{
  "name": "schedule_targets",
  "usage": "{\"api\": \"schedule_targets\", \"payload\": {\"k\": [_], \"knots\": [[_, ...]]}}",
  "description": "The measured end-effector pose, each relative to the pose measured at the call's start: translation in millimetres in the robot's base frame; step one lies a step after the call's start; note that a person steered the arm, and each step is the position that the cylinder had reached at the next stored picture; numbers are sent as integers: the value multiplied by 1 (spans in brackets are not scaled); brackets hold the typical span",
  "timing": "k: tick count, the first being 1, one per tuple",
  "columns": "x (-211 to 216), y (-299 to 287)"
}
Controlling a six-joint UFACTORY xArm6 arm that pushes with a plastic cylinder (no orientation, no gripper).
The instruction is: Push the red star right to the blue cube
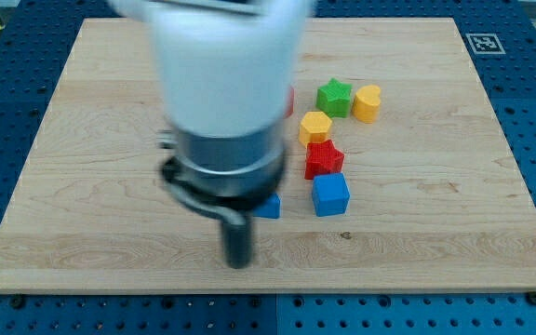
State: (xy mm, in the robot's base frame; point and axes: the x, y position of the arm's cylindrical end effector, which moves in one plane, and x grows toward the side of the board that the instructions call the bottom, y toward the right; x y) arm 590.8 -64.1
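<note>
Board [454, 186] open right; red star [323, 159] touches blue cube [330, 194]

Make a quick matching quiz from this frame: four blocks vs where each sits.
Blocks:
1. green star
2. yellow hexagon
3. red star
4. blue cube

Places:
A. just above the blue cube, touching it
B. lowest of the four, to the right of my tip
C. topmost, next to the yellow heart
D. between green star and red star

Pairs: 1-C, 2-D, 3-A, 4-B
</note>
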Motion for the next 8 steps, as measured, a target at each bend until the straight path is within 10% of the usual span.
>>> {"api": "schedule_targets", "payload": {"k": [2,5,8], "knots": [[-90,-95],[-124,111],[-112,145]]}}
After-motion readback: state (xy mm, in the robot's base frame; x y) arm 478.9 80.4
